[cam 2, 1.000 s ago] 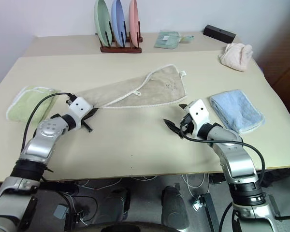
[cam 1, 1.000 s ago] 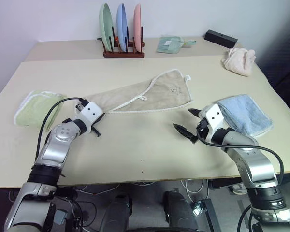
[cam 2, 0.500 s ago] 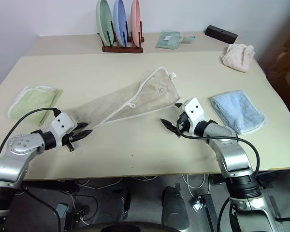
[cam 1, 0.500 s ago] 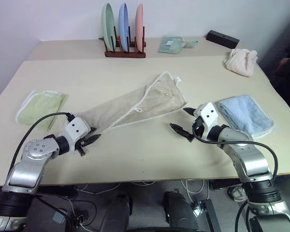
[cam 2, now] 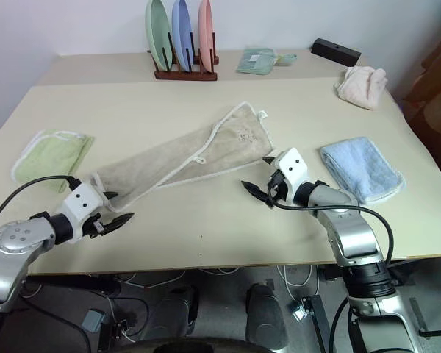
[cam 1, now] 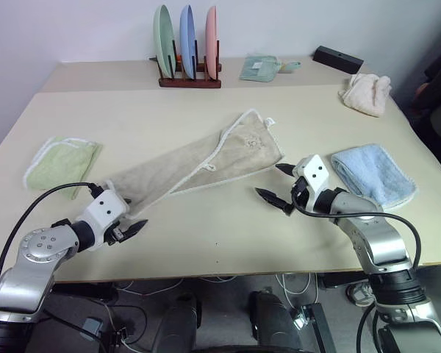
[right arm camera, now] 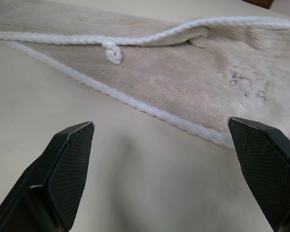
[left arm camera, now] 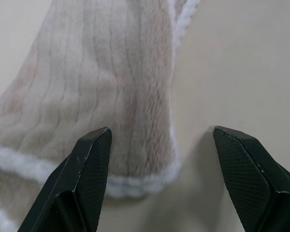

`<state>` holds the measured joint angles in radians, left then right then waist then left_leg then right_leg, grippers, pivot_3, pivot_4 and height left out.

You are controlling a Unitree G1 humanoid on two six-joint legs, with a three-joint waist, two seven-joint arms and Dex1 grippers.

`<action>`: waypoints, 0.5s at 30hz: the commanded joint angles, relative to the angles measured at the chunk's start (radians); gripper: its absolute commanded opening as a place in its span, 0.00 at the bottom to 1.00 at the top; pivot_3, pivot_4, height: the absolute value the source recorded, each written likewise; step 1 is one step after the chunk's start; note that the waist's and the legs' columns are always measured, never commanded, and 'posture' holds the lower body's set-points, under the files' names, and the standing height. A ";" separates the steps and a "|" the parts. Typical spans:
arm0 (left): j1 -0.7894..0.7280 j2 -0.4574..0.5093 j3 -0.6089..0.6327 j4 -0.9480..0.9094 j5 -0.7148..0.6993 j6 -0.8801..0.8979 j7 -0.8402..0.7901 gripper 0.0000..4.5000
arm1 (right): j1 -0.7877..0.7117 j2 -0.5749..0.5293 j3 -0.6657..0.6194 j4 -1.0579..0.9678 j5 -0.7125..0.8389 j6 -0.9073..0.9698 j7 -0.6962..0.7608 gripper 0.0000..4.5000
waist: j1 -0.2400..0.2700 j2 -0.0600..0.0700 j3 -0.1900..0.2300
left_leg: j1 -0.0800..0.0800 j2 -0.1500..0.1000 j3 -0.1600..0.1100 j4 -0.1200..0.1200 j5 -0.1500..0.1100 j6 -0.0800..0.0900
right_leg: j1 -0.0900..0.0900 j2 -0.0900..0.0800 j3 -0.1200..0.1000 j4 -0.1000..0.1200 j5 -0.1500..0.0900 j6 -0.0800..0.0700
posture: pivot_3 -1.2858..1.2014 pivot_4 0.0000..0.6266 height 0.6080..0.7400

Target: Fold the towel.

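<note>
With both the left gripper [cam 1: 134,228] and right gripper [cam 1: 279,187] open and empty, the towel [cam 1: 198,157] lay stretched but creased; each needed a corner grip before folding squarely.

head stereo: looks forward-down over table [cam 1: 206,243] | wrist cams: close, low along fingers | all share the towel [cam 1: 198,158], left wrist's bit probably its near end

We record the towel [cam 1: 198,158] as beige-tan with ribbed pile, a white corded edge, a small white loop [right arm camera: 112,54] and a faint dark embroidered mark [right arm camera: 244,82]. Left of the towel lies a light-green cloth [cam 1: 61,162] with white trim; right of it, a light-blue cloth [cam 1: 373,173]. Beyond the towel, a dark wooden rack [cam 1: 189,79] carries 3 plates: green, blue, pink.
</note>
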<state>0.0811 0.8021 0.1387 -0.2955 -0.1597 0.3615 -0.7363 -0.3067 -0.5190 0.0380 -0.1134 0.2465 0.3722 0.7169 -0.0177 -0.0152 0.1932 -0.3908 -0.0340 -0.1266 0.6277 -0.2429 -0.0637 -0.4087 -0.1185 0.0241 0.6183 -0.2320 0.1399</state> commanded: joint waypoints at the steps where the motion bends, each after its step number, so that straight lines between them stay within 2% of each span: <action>1: -0.010 0.012 0.011 0.020 0.037 -0.009 0.023 0.70 | -0.021 0.005 0.002 -0.009 0.000 -0.018 0.007 1.00 | 0.000 0.000 0.000 | 0.000 0.000 0.000 0.000 0.000 0.000 | 0.000 0.000 0.000 0.000 0.000 0.000 | 0.52 0.24 1.00; 3: -0.028 0.000 0.001 0.031 0.039 -0.021 0.027 0.59 | -0.023 0.007 0.003 -0.009 -0.001 -0.019 0.007 1.00 | 0.000 0.000 0.000 | 0.000 0.000 0.000 0.000 0.000 0.000 | 0.000 0.000 0.000 0.000 0.000 0.000 | 0.52 0.24 1.00; 8: -0.053 -0.021 -0.014 0.045 0.039 -0.038 0.026 0.03 | -0.010 0.005 -0.003 -0.023 -0.002 -0.015 -0.001 1.00 | 0.000 0.000 0.000 | 0.000 0.000 0.000 0.000 0.000 0.000 | 0.000 0.000 0.000 0.000 0.000 0.000 | 0.52 0.24 1.00; 9: -0.055 -0.024 -0.013 0.045 0.034 -0.044 0.019 0.00 | -0.004 0.004 -0.006 -0.027 -0.001 -0.014 -0.003 1.00 | 0.000 0.000 0.000 | 0.000 0.000 0.000 0.000 0.000 0.000 | 0.000 0.000 0.000 0.000 0.000 0.000 | 0.52 0.24 1.00; 15: -0.091 -0.034 0.011 0.043 -0.003 -0.045 -0.006 0.00 | 0.016 -0.003 -0.008 -0.047 -0.005 -0.014 -0.013 1.00 | 0.001 0.000 0.000 | 0.000 0.000 0.000 0.000 0.000 0.000 | 0.000 0.000 0.000 0.000 0.000 0.000 | 0.52 0.24 1.00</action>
<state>0.0129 0.7712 0.1270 -0.2370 -0.1419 0.3316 -0.7348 -0.2858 -0.5182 0.0494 -0.1130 0.2394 0.3718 0.7103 -0.0170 -0.0152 0.1932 -0.3910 -0.0340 -0.1266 0.6281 -0.2429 -0.0637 -0.4088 -0.1185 0.0240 0.6184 -0.2318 0.1402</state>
